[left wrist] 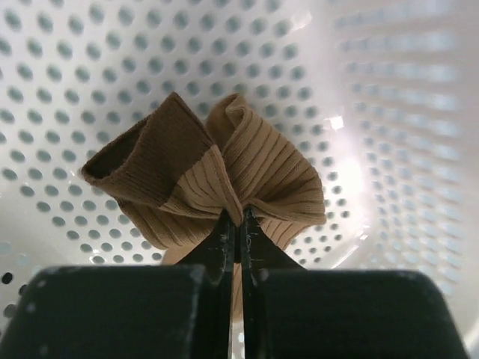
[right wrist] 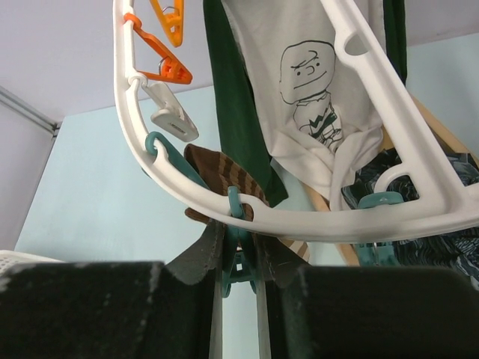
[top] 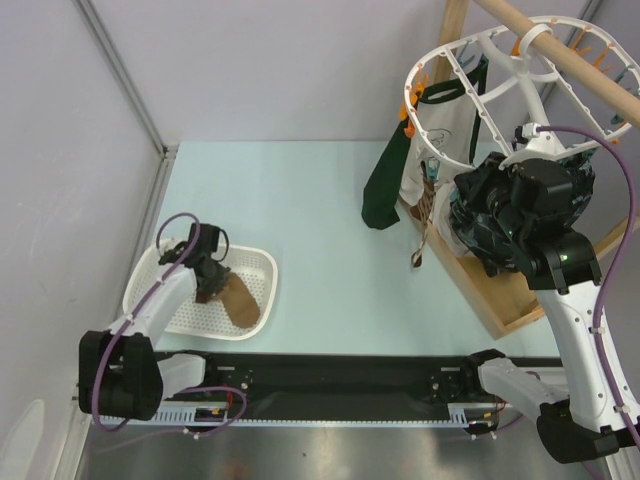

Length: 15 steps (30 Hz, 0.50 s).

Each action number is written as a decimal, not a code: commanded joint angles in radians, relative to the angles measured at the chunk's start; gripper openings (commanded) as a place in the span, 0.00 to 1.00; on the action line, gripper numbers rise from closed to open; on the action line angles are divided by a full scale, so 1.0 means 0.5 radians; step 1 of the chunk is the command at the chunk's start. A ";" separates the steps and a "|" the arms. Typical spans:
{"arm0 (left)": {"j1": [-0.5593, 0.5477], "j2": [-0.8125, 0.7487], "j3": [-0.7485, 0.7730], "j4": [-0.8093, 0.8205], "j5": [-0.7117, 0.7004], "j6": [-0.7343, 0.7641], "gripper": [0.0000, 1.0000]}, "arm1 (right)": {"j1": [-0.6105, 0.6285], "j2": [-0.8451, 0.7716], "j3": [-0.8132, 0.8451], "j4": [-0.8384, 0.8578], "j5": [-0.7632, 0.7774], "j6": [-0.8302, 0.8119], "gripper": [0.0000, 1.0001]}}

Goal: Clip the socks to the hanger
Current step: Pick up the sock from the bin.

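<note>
1. Left end effector [left wrist: 236, 218]: fingers fully closed, pinching a bunched fold of the sock [left wrist: 262, 168]. In the top view the sock's long axis trails from the fingers toward 4 o'clock.
2. Container: the sock lies inside the white perforated basket [left wrist: 389, 112] at the desk's [top: 320, 220] near-left corner. No other item is visible in the basket.
3. Governing relation: the hanger [right wrist: 389, 217] lies toward 2 o'clock from the held sock, well apart and raised above the desk. The left arm is the nearer arm to the sock; the right arm is at the hanger.
4. Right end effector [right wrist: 238, 250]: fingers drawn in against a teal clip [right wrist: 238, 258] at the hanger's lower rim. It cannot be determined whether the clip's own mouth is open.
5. A striped hung sock [right wrist: 224, 173] sits just behind that clip. Whether the clip grips it cannot be determined.
6. A white shirt with dark green sleeves hangs from the hanger.
</note>
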 commanded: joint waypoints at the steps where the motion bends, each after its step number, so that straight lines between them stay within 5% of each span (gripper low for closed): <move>1: -0.157 -0.058 0.306 -0.047 -0.406 0.197 0.00 | -0.008 -0.017 0.018 0.023 -0.038 -0.001 0.00; 15: -0.265 -0.144 0.353 -0.062 -0.692 0.430 0.00 | -0.005 -0.014 0.009 0.023 -0.035 -0.007 0.00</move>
